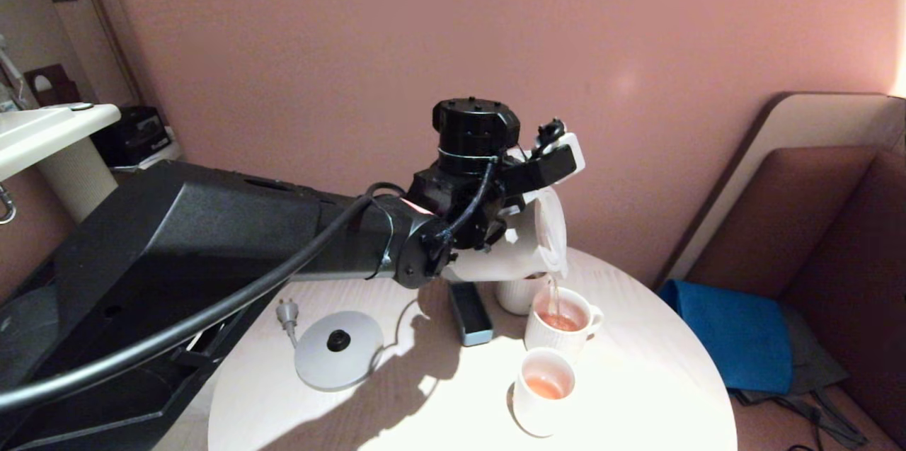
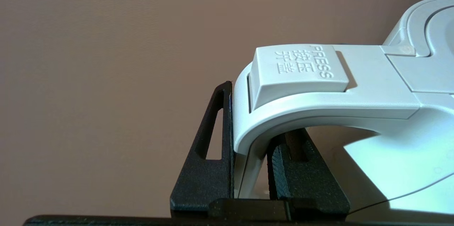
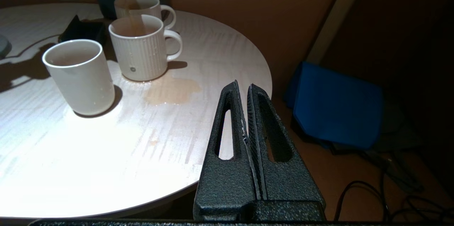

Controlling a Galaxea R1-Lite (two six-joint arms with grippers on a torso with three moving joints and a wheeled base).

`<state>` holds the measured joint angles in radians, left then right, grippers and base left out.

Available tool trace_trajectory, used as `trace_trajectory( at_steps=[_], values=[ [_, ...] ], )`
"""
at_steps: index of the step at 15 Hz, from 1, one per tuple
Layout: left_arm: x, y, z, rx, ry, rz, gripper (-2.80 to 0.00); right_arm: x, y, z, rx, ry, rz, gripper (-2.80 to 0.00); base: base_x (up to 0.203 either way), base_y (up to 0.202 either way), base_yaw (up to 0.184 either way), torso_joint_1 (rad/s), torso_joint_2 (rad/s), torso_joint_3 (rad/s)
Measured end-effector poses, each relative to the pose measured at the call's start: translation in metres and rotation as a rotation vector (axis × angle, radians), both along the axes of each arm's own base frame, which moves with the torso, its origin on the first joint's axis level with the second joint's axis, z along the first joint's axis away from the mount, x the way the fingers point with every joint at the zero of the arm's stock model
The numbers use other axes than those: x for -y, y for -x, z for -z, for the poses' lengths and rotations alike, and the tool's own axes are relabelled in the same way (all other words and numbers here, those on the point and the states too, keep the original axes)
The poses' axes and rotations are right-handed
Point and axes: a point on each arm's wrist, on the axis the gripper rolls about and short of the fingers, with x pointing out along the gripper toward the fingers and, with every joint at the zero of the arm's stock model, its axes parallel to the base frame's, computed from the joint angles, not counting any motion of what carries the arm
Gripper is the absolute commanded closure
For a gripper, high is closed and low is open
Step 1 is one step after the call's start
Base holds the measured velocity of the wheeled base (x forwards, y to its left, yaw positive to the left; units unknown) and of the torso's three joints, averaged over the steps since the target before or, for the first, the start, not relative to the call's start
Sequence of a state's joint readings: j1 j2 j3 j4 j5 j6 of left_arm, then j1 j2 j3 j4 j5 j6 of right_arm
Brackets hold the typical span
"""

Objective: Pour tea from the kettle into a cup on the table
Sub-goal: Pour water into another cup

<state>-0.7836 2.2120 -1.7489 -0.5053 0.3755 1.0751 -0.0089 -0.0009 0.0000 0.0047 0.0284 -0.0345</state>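
My left gripper [image 1: 532, 175] is shut on the loop handle [image 2: 319, 105] of the white kettle [image 1: 520, 246], which hangs tilted over the table [image 1: 637, 394]. A thin orange-red stream of tea [image 1: 553, 295] falls from the spout into a ribbed white cup [image 1: 563, 323], which holds tea. A plain cup [image 1: 543, 387] nearer me also holds tea. A third cup [image 1: 517, 293] stands behind, under the kettle. In the left wrist view both fingers [image 2: 198, 169] clamp the handle below its PRESS button. My right gripper [image 3: 244, 86] is shut and empty beside the table's edge, out of the head view.
The grey base disc [image 1: 338, 350] with cord and plug lies at the table's left. A dark tray [image 1: 471, 313] sits between it and the cups. A tea puddle [image 3: 172, 91] lies beside the ribbed cup [image 3: 140, 50]. A blue cushion [image 1: 732, 334] lies on the seat at right.
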Motion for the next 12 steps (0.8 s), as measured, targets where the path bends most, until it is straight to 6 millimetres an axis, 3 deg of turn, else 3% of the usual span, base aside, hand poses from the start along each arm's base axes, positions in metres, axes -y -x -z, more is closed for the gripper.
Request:
trace_trajectory(
  at_steps=[12],
  values=[
    [-0.029, 0.003, 0.013, -0.188, 0.321, -0.067, 0.0, 0.0, 0.0, 0.0, 0.0, 0.0, 0.0, 0.0, 0.0, 0.0, 0.0, 0.0, 0.0, 0.0]
  ],
)
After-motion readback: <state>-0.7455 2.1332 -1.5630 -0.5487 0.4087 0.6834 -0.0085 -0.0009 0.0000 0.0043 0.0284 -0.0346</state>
